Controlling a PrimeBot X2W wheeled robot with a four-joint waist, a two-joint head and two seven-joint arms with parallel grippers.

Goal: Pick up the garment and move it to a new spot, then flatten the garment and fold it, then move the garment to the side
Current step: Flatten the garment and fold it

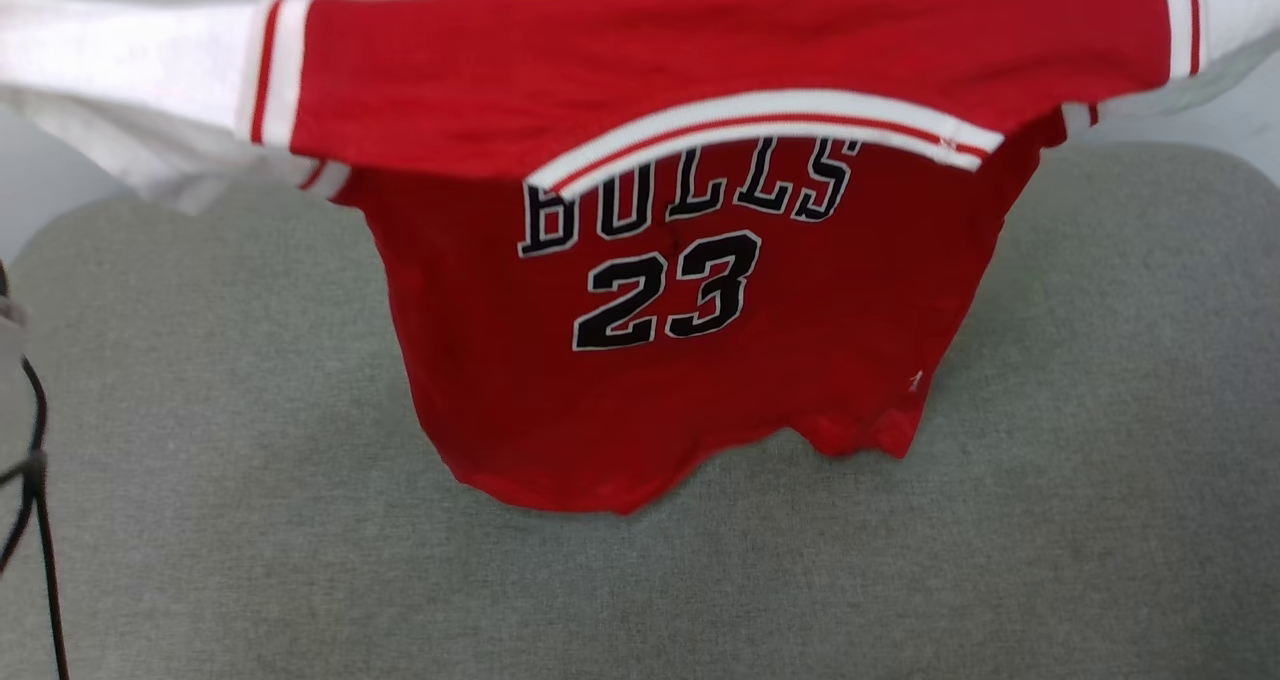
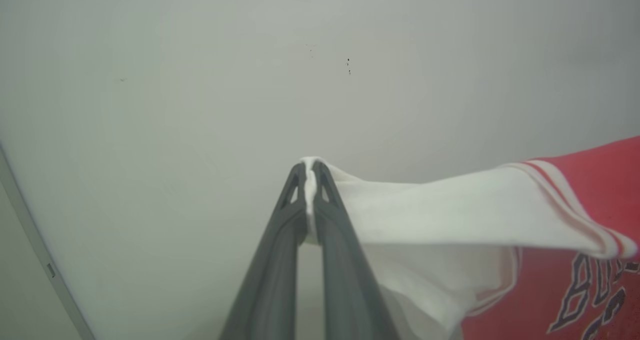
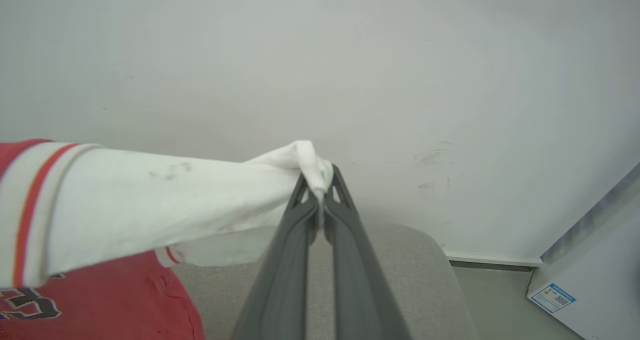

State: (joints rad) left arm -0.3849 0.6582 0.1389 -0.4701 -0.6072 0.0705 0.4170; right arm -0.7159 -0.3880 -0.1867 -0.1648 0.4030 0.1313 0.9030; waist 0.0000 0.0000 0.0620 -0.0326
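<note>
The garment (image 1: 680, 380), a red jersey with white sleeves and black "BULLS 23" lettering, hangs stretched out above a grey cushioned surface (image 1: 200, 520). Its lower hem droops down to the cushion. In the left wrist view my left gripper (image 2: 311, 172) is shut on the end of one white sleeve (image 2: 440, 210). In the right wrist view my right gripper (image 3: 320, 182) is shut on the end of the other white sleeve (image 3: 165, 205). The shirt is pulled taut between the two grippers, lettering facing me.
A pale wall (image 3: 350, 55) stands close behind the cushion. At the right a white cabinet (image 3: 590, 280) with a blue label stands on the floor. A black cable (image 1: 35, 480) hangs at the left edge of the head view.
</note>
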